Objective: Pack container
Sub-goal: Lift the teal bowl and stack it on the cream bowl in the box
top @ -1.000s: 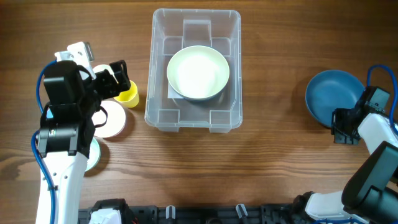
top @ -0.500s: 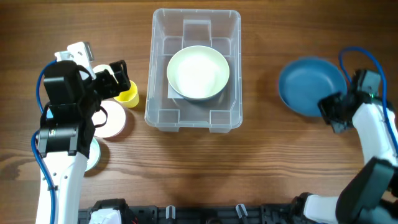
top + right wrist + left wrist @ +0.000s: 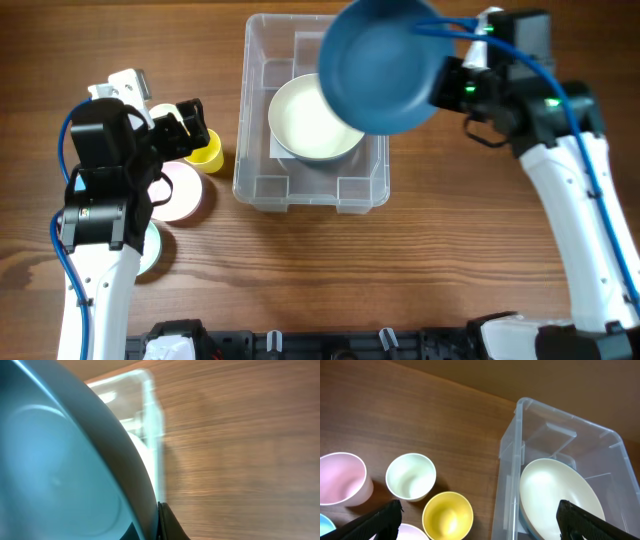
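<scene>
The clear plastic container [image 3: 258, 140] stands at the table's top centre with a pale green bowl [image 3: 305, 120] inside it. The container [image 3: 520, 450] and the bowl [image 3: 555, 495] also show in the left wrist view. My right gripper [image 3: 447, 85] is shut on the rim of a blue bowl [image 3: 380, 65] and holds it in the air over the container's right side. The blue bowl [image 3: 55, 475] fills the left part of the right wrist view. My left gripper [image 3: 195, 125] is open and empty, above a yellow cup [image 3: 207, 154] just left of the container.
Left of the container are the yellow cup [image 3: 447, 515], a white cup [image 3: 411, 476] and a pink cup [image 3: 340, 477]. A pink bowl [image 3: 180, 190] and a light blue dish [image 3: 150, 250] lie under my left arm.
My right gripper has lifted the blue bowl from the table's right side and carried it left and up over the container. The left arm has not moved.
</scene>
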